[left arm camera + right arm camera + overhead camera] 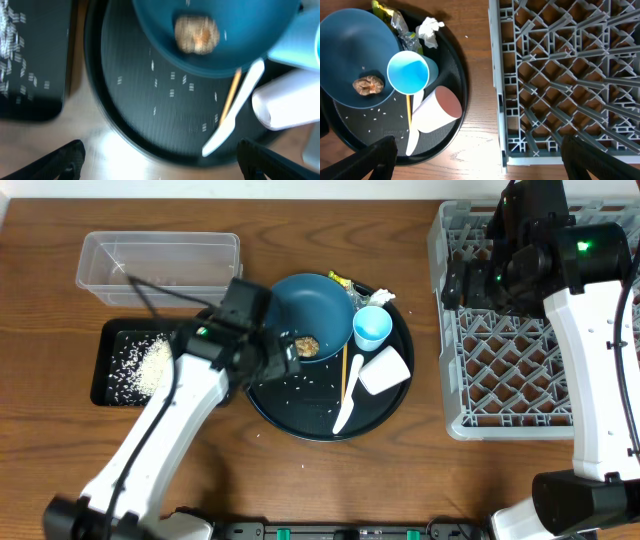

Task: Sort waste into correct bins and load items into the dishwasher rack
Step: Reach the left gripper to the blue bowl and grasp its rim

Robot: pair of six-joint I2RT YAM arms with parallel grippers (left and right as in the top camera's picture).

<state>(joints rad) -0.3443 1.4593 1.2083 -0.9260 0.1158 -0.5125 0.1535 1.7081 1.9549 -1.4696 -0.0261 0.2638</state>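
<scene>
Now the left gripper [160,152] hangs open and empty beside the blue bowl [250,35], probably to take out the brown lump [196,33] that lies in it as waste, while the right gripper [479,145], also open, hovers at the rack [560,75] edge.

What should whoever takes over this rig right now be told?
Left gripper: open, empty, over the round black tray by the dark blue bowl. Right gripper: open, empty, above the dishwasher rack.
Done: a rice pile lies in the shallow black tray.
Left: brown lump in the bowl; stray grains, tissue, yellow wrapper and foil on the round tray. Bowl, light blue cup, white cup on its side and white spoon are not yet racked; no dish shows in the rack.
</scene>
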